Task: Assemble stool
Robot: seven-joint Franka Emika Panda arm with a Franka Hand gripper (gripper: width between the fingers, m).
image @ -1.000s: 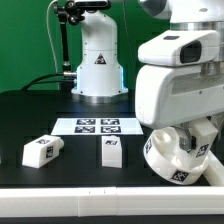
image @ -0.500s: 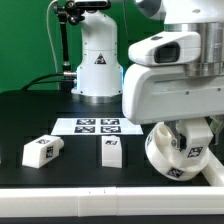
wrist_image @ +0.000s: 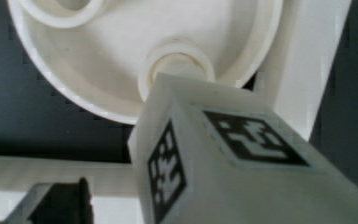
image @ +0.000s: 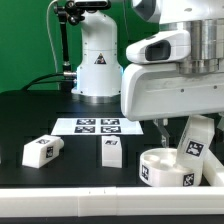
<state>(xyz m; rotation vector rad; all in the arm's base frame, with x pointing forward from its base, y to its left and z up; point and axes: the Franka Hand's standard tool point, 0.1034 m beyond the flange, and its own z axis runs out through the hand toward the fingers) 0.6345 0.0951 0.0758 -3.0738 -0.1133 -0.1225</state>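
The round white seat (image: pixel 163 170) lies flat on the black table at the exterior view's lower right. A white tagged leg (image: pixel 194 141) stands tilted with its lower end in the seat. In the wrist view the leg (wrist_image: pixel 220 150) fills the foreground, its far end set in a socket of the seat (wrist_image: pixel 87 50). My gripper (wrist_image: pixel 194 208) is open and has let go of this leg; one dark finger (wrist_image: pixel 51 200) shows beside it. In the exterior view the fingers show below the big white hand (image: pixel 170 85). Two loose legs (image: pixel 42 150) (image: pixel 110 151) lie further to the exterior view's left.
The marker board (image: pixel 97 126) lies flat behind the loose legs. A white robot base (image: pixel 98 60) stands at the back with black cables. A white bar (wrist_image: pixel 34 165) runs close beside the seat in the wrist view.
The seat was tilted up on edge under the hand and has come down to lie flat. The tilted leg was already in view, in the gripper. The hand shifted slightly left.
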